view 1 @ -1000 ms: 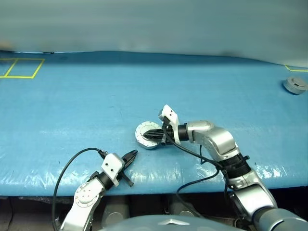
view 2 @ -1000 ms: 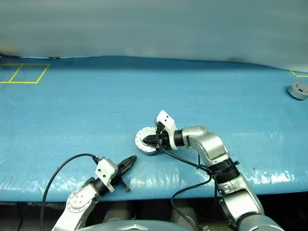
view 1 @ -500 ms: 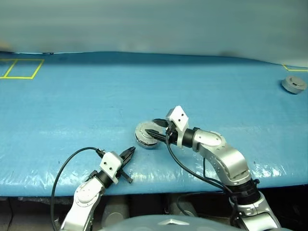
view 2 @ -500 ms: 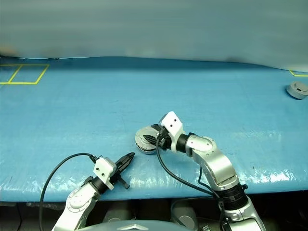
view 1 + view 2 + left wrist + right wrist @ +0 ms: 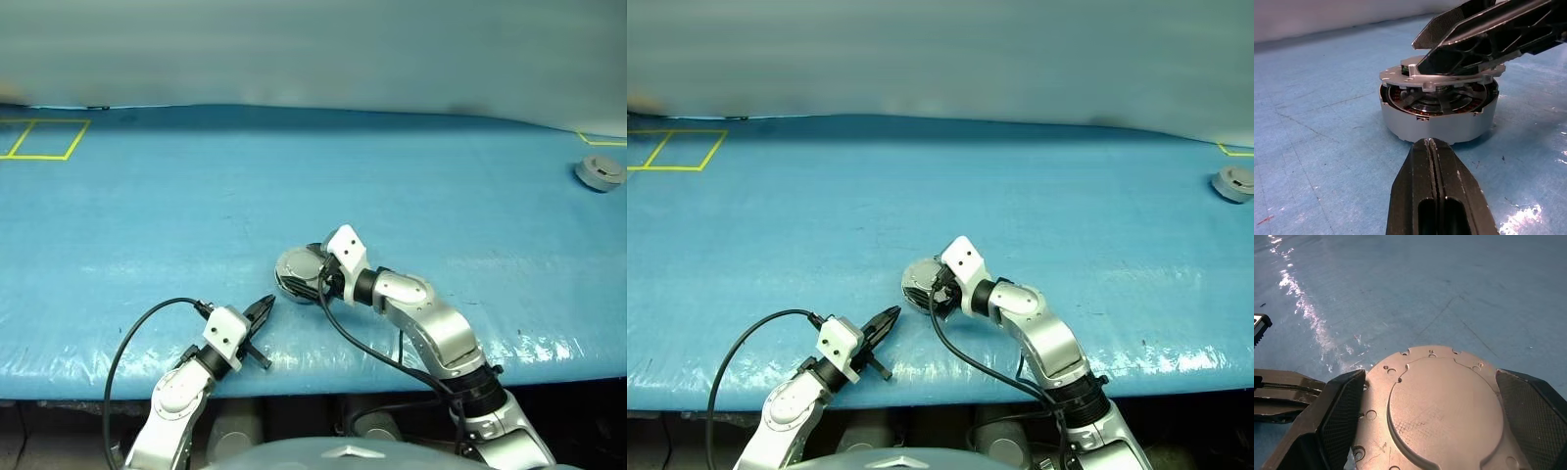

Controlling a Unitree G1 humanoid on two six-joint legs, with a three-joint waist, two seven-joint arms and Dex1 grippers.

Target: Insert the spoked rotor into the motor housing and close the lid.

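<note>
1. The motor housing [image 5: 1437,115] sits on the blue table [image 5: 147,196] near its front edge, straight ahead of me. My right gripper [image 5: 1435,416] is over it and my left gripper [image 5: 263,311] lies short of it, low and to my left.
2. My right fingers [image 5: 1339,416] stand wide, one on each side of the lid [image 5: 1442,406]. They bracket the grey disc but I cannot tell whether they touch its rim.
3. My left fingers [image 5: 1431,169] are pressed flat together with nothing between them, tips aimed level at the housing wall and just clear of it.
4. The lid is not fully down. From the left wrist it rides tilted above the casing, and through the gap I see the spoked rotor [image 5: 1437,102] seated inside the copper windings.
5. What matters for closing, as I judge it, is that the lid lies directly under my right fingers, face up, so a downward press from the nearer right arm should seat it.
6. The risk is pushing off-centre and sliding the casing across the slick sheet.
</note>
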